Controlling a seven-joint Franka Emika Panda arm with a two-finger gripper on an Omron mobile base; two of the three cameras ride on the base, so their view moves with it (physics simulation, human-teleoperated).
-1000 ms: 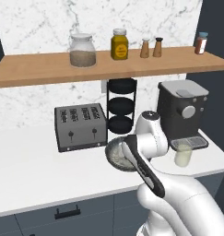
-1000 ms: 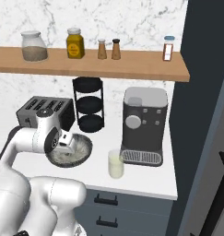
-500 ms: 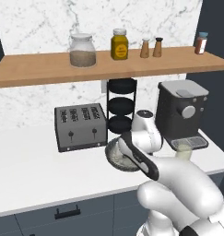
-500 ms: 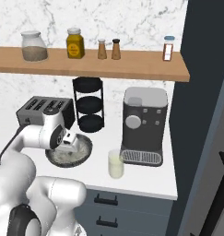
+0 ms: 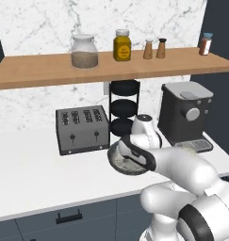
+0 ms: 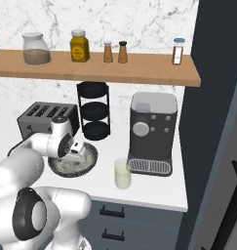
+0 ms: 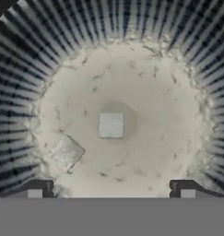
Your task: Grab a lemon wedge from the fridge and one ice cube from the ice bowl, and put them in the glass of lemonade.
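Gripper (image 7: 111,189) spread wide, holding nothing, over the ice bowl (image 6: 90,155) near the counter's front edge; ice cube (image 7: 111,125) sits at the bowl's centre, so descend straight, straddle it squarely, avoid the second cube (image 7: 67,152) nearer the rim.

No legible txt anywhere: yellow glass jar w/ label (image 5: 122,47) on wooden shelf (image 5: 36,70) too blurry, black coffee machine (image 6: 152,132) unmarked.
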